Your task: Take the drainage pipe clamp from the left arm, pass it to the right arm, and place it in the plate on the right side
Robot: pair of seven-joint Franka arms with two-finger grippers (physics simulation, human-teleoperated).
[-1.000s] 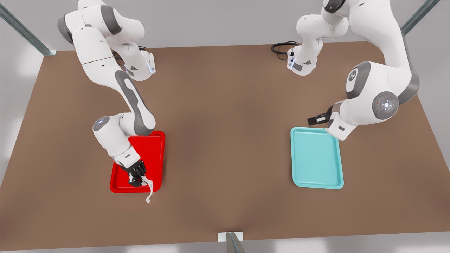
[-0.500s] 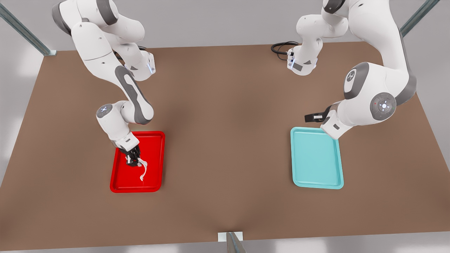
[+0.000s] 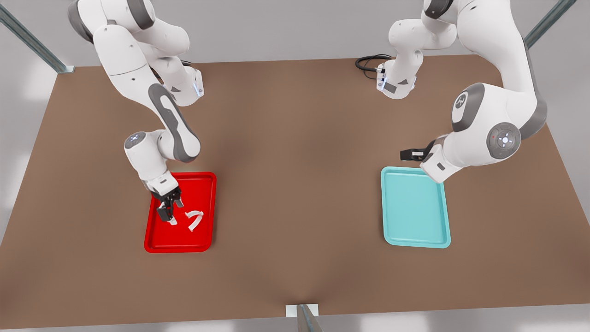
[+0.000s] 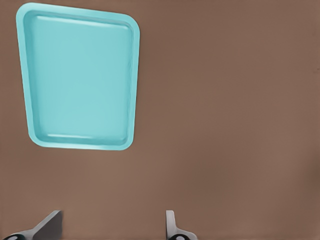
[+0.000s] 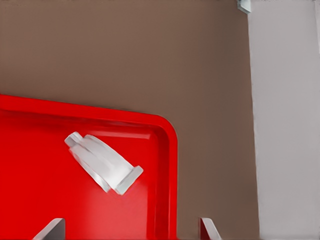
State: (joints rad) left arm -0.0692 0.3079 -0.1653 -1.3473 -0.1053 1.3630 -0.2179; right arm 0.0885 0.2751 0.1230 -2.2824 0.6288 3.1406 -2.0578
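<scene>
You are looking at a simulated robot test bench, not a lived-in room. A bare brown table (image 3: 295,193) fills the scene against flat grey surroundings. Metal frame struts (image 3: 32,41) cross the corners at 10 and 2 o'clock, with another at 6 o'clock. Two white arm bases (image 3: 184,87) are bolted along the 12 o'clock edge, a black cable (image 3: 368,62) looped beside one. Two plain trays, red (image 3: 205,184) and teal (image 3: 415,230), are the sole furnishings.

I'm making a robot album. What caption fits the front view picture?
Right gripper open above the red plate, drainage pipe clamp lying inside it; left gripper waits near the teal tray.
</scene>
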